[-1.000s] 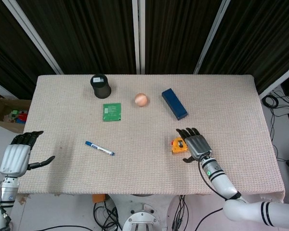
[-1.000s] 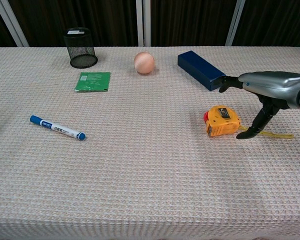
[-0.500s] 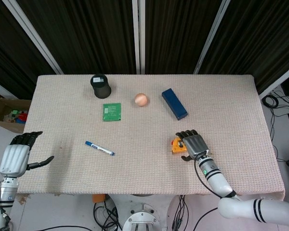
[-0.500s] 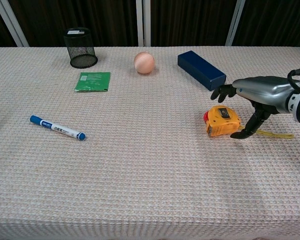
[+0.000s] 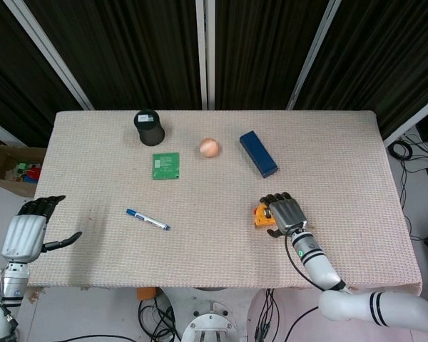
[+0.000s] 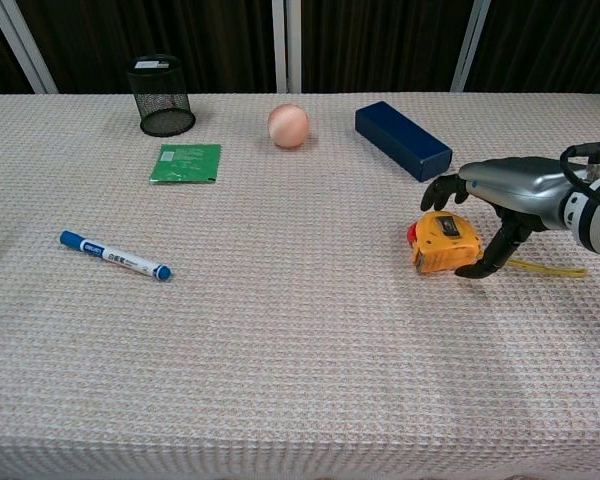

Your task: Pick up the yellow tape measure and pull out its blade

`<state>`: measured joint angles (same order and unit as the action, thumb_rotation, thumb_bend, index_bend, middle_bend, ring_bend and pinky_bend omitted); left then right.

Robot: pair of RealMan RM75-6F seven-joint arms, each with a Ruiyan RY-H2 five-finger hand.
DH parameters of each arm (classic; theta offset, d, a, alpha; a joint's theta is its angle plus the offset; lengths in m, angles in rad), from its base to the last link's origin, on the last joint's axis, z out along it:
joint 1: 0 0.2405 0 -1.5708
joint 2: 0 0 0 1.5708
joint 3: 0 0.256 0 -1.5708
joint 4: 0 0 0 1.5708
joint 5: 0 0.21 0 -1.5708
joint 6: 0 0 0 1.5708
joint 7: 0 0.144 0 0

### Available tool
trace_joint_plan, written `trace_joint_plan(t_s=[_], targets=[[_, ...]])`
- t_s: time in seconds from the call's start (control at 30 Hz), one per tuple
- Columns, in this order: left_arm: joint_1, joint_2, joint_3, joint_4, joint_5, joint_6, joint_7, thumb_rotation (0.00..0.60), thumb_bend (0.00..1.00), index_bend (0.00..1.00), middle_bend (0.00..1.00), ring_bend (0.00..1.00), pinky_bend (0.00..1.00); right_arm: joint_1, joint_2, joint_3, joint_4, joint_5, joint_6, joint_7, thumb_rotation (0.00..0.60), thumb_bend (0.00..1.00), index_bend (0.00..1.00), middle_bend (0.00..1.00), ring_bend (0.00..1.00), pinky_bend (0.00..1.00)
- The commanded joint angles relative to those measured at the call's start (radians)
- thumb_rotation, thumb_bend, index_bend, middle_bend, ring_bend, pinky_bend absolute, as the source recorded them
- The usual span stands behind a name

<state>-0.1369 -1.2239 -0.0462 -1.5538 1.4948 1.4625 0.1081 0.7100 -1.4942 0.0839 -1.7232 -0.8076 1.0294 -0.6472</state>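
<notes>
The task is only at its first step: the yellow tape measure [image 6: 443,241] lies flat on the table [image 5: 342,142], toward the near right, not yet lifted, and the right hand [image 6: 503,200] is arched over its right side with fingers curled down around it, a fingertip close against its near right corner; whether the fingers actually grip the case or only hover at it cannot be told from either view. A short yellow strip [image 6: 550,268] trails out to the right of the case along the cloth, seemingly the blade, so the blade looks already partly pulled out. What is left, by my reading, is closing on the case, raising it, and drawing the blade further, which would likely need the other hand; the left hand [image 5: 27,231] hangs off the near left edge of the table, fingers apart and holding nothing. The table is covered with a pale woven cloth, and on it sit a black mesh cup [image 6: 161,95] at far left, a green card [image 6: 186,163] just near of it, a peach ball [image 6: 288,125] at far centre, a dark blue box [image 6: 402,139] to its right, and a blue-capped marker [image 6: 114,255] at near left. Behind hang dark curtains [image 5: 128,50] between pale posts; cables lie on the floor below
</notes>
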Motion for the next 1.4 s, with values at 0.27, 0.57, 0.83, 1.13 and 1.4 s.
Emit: trace_joint_plan(t_s=[0.27, 0.57, 0.83, 1.13, 1.4], targets=[[0.007, 0.009, 0.002, -0.011, 0.0, 0.009, 0.004, 0.073, 0.02, 0.2, 0.24, 0.21, 0.25, 0.019, -0.012, -0.003, 0.006, 0.023, -0.002, -0.015, 0.6, 0.27, 0.27, 0.23, 0.2, 0.22], [0.007, 0.006, 0.002, -0.01, -0.002, 0.006, 0.003, 0.07, 0.03, 0.2, 0.24, 0.21, 0.25, 0.03, -0.013, -0.01, 0.007, 0.045, -0.002, -0.025, 0.6, 0.29, 0.32, 0.27, 0.23, 0.24], [0.0, 0.009, -0.003, -0.016, -0.002, -0.001, 0.009, 0.073, 0.02, 0.2, 0.24, 0.21, 0.26, -0.002, -0.012, -0.002, 0.016, -0.033, 0.044, 0.053, 0.6, 0.32, 0.51, 0.41, 0.37, 0.38], [-0.012, 0.005, -0.012, -0.025, 0.005, -0.001, 0.017, 0.073, 0.03, 0.2, 0.24, 0.21, 0.26, -0.057, 0.026, 0.067, -0.013, -0.173, 0.093, 0.278, 0.6, 0.33, 0.62, 0.5, 0.46, 0.47], [-0.041, -0.009, -0.041, -0.044, 0.01, -0.001, 0.053, 0.346, 0.03, 0.2, 0.24, 0.21, 0.26, -0.083, -0.071, 0.19, -0.003, -0.27, 0.128, 0.615, 0.6, 0.33, 0.63, 0.5, 0.46, 0.47]])
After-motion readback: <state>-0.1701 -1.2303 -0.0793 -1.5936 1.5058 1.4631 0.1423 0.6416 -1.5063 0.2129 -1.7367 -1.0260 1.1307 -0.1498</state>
